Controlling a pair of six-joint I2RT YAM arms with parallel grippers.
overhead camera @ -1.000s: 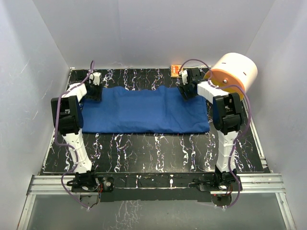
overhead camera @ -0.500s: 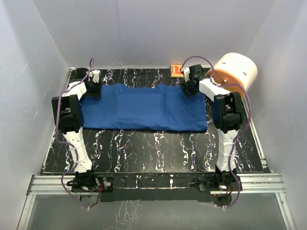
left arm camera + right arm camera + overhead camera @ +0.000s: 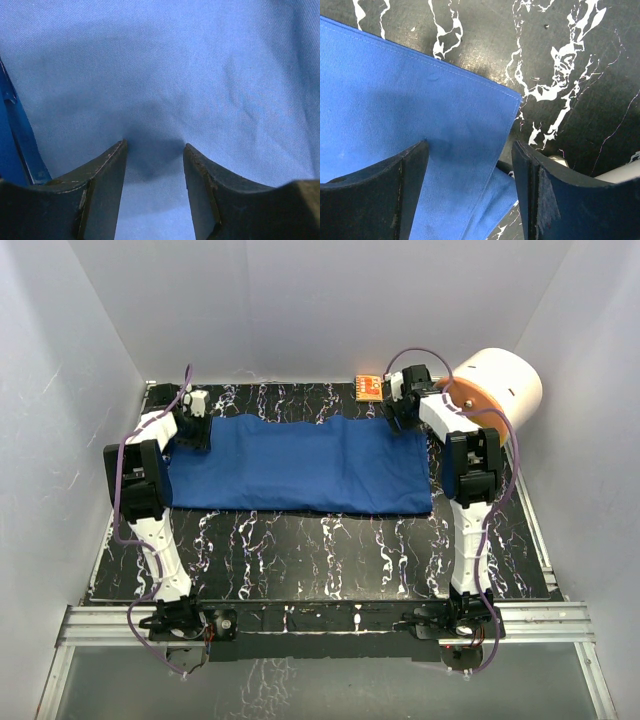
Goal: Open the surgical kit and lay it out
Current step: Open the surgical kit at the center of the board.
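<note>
The surgical kit's royal-blue cloth wrap (image 3: 300, 465) lies spread flat across the far half of the table. The steel tray, instruments and packets are out of view. My left gripper (image 3: 193, 430) is at the cloth's far left corner. In the left wrist view it (image 3: 155, 150) is open, with only cloth (image 3: 160, 65) under the gap. My right gripper (image 3: 402, 418) is at the far right corner. In the right wrist view it (image 3: 470, 150) is open above the cloth's hemmed corner (image 3: 512, 97), holding nothing. A lower cloth layer shows beneath that corner.
A big white-and-orange cylinder (image 3: 495, 390) lies at the far right, close to my right arm. A small orange box (image 3: 367, 387) sits at the back edge, just left of the right gripper. The black marbled table (image 3: 320, 550) is walled in white on three sides.
My right gripper has moved back and to the right, towards the far corner. The cloth's far right corner has not shifted with it. The left gripper has barely moved.
</note>
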